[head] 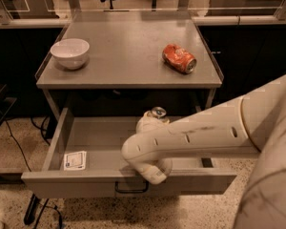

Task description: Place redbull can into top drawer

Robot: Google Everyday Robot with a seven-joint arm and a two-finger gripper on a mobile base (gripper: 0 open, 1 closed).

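— Redbull can [158, 112], the slim metal one with the silver top: where is it?

— Upright within the wide, shallow grey metal top drawer [100, 144], toward the drawer's back and a little right of its middle. Only the silver top shows. The rest is hidden behind the robot's cream-coloured arm [200, 135], which crosses above the drawer from its right side.

— And the gripper?

— The pale two-finger gripper [151, 122] sits directly under the can's top, over the drawer's rear half. It seems to be carrying the can, but the arm covers it, so I cannot tell whether it is clamped or loose.

— Why upright, and why there?

— My reading is that a tall narrow can set upright will not roll. That spot is also bare drawer floor, well apart from the white sticker [75, 160] in the drawer's front left corner. Whether the can's base touches the floor is hidden.

— What else is near the drawer?

— The drawer is pulled out toward the camera, and the dark wire handle [131, 190] on its front is partly behind the arm's elbow. Above the drawer, a grey tabletop [128, 46] carries a round white bowl [70, 52] over the drawer's left side and a crushed orange-red can [179, 58] over its right. Both lie out of the arm's way.

— How far along is it?

— Nearly done, I judge. What remains is to set the can down, release it and lift away without tipping it.
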